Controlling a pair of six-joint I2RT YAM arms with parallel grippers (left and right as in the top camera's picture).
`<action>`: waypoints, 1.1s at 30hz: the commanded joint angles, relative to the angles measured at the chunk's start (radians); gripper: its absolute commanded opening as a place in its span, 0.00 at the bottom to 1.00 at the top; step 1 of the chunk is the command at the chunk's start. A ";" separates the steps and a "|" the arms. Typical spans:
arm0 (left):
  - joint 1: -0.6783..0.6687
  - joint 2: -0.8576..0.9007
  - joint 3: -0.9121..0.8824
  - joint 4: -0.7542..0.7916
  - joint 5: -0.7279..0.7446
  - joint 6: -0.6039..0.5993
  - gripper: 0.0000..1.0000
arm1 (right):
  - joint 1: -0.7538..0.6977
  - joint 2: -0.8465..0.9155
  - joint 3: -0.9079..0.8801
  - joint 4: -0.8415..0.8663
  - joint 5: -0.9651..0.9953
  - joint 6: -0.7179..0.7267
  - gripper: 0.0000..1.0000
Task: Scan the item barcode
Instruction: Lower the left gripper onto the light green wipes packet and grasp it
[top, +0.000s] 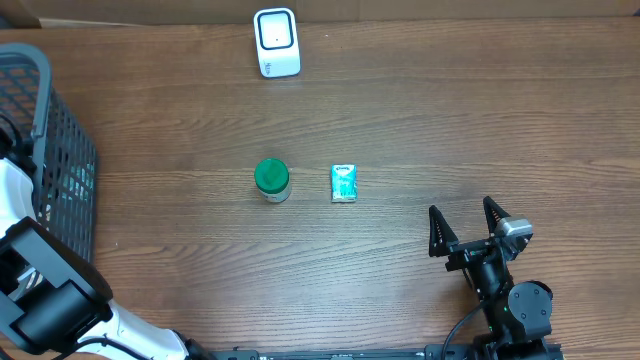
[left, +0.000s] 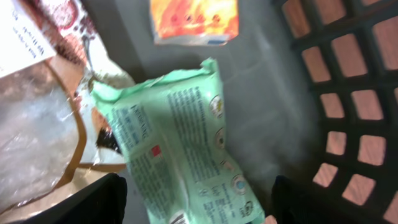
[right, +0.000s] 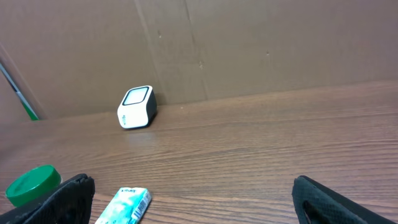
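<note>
Your left gripper (left: 199, 204) is down inside the basket (top: 62, 170) at nine o'clock on the table (top: 500, 120), with its fingers spread wide and closed on nothing. They straddle a green packet (left: 180, 143), one dark finger at seven o'clock in the wrist view and the other at five. The packet lies between them with its printed side up. I judge this to be the item you mean to scan. The wide spread makes sense, because the packet is broad and soft and the fingers need room to pass its edges before they squeeze. I cannot tell whether either finger already brushes the wrapper.

It is crowded around the packet. A clear bag with brown trim (left: 37, 124) lies against it at nine o'clock, and an orange packet (left: 194, 20) sits at twelve, just beyond its top edge. The basket wall rises at three. The clear bag looks the likeliest thing to get pinched along with the packet.

Out on the table, the scanner (top: 276, 42) stands at twelve o'clock. A green-lidded jar (top: 271, 180) and a small teal pack (top: 343, 183) sit side by side near the middle. They seem to lie off the line from basket to scanner. Your right gripper (top: 461, 210) waits at five o'clock, fully open and empty, well apart from everything.
</note>
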 joint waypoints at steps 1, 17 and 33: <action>-0.001 0.151 -0.050 0.029 -0.005 -0.017 0.76 | -0.004 -0.010 -0.010 0.006 0.009 -0.003 1.00; 0.051 0.166 0.084 -0.090 0.333 0.025 0.65 | -0.004 -0.010 -0.010 0.006 0.009 -0.003 1.00; 0.092 0.153 0.169 -0.211 0.316 0.096 0.71 | -0.004 -0.010 -0.010 0.006 0.009 -0.003 1.00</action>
